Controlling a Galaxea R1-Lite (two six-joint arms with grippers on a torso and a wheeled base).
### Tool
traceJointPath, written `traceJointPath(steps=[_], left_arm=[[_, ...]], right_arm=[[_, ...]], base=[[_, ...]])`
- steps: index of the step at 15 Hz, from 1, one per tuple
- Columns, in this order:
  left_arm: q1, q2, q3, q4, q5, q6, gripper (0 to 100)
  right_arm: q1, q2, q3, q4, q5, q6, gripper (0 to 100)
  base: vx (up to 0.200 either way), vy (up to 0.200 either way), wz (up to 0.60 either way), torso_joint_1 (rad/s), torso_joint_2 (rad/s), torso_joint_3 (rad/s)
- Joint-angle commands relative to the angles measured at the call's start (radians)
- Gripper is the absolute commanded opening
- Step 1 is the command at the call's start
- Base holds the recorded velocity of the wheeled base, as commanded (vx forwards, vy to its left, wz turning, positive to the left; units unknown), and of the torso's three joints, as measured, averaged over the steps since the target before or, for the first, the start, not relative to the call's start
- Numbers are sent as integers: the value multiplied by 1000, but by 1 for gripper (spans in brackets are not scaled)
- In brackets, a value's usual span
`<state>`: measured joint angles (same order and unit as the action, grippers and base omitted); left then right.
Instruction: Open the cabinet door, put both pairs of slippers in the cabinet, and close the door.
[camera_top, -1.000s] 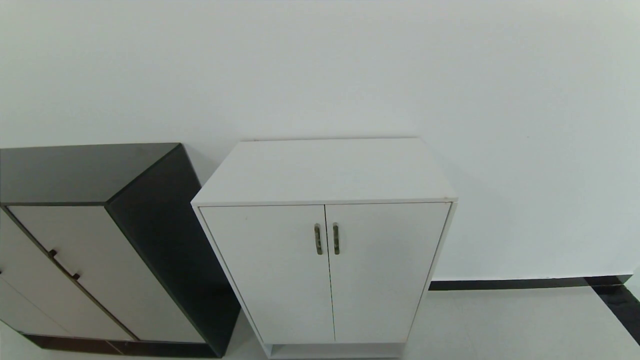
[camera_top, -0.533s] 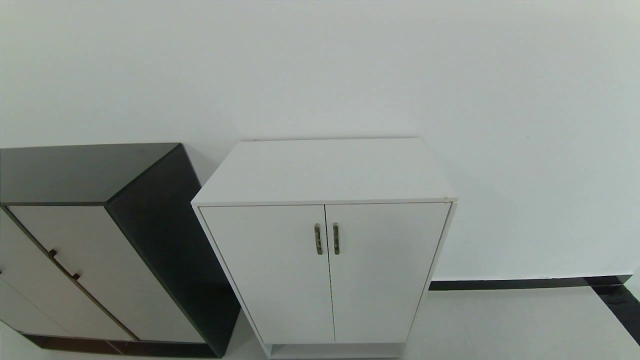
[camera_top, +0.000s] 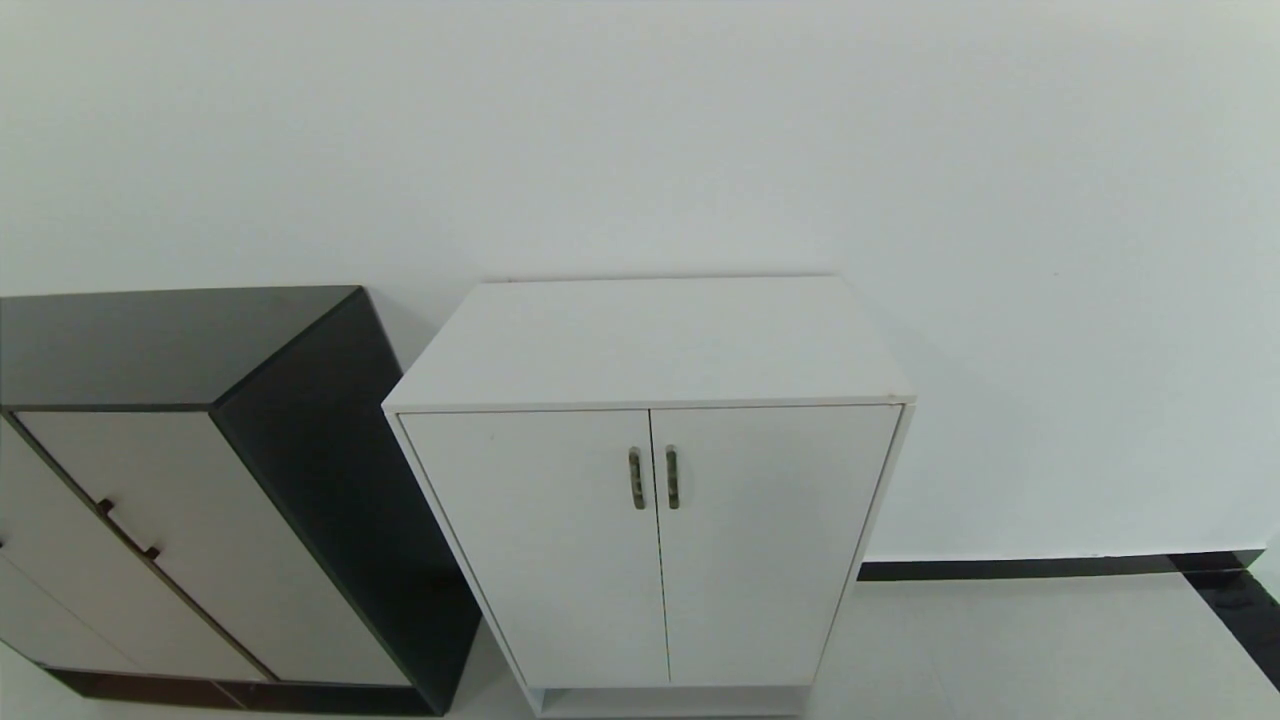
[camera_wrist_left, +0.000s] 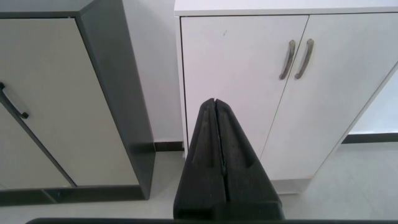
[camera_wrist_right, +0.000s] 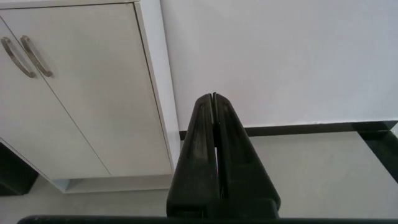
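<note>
A white two-door cabinet (camera_top: 650, 470) stands against the wall with both doors closed. Two metal handles (camera_top: 653, 478) sit side by side at the middle seam. In the left wrist view, my left gripper (camera_wrist_left: 215, 102) is shut with nothing in it, held a short way in front of the cabinet's left door (camera_wrist_left: 239, 74), and the handles (camera_wrist_left: 296, 59) show beyond it. My right gripper (camera_wrist_right: 213, 98) is shut and empty, out in front of the cabinet's right edge (camera_wrist_right: 155, 81), with the handles (camera_wrist_right: 25, 56) off to one side.
A black cabinet (camera_top: 200, 480) with light drawer fronts stands close to the white cabinet's left side. The pale floor (camera_top: 1050, 640) to the right is open up to a black skirting strip (camera_top: 1050, 568) along the wall.
</note>
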<state>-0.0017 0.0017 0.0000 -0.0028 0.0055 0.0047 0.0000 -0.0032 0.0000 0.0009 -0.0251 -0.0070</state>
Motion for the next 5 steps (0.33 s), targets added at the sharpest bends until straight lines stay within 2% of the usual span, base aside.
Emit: traceJointPath(steps=[1, 5], left_arm=[[0, 0, 0, 0, 1, 0, 0], [0, 0, 0, 0, 1, 0, 0]], right_arm=[[0, 3, 0, 2, 1, -2, 0], [2, 3, 0, 1, 1, -1, 0]], base=[[0, 0, 0, 0, 0, 0], [0, 0, 0, 0, 0, 0]])
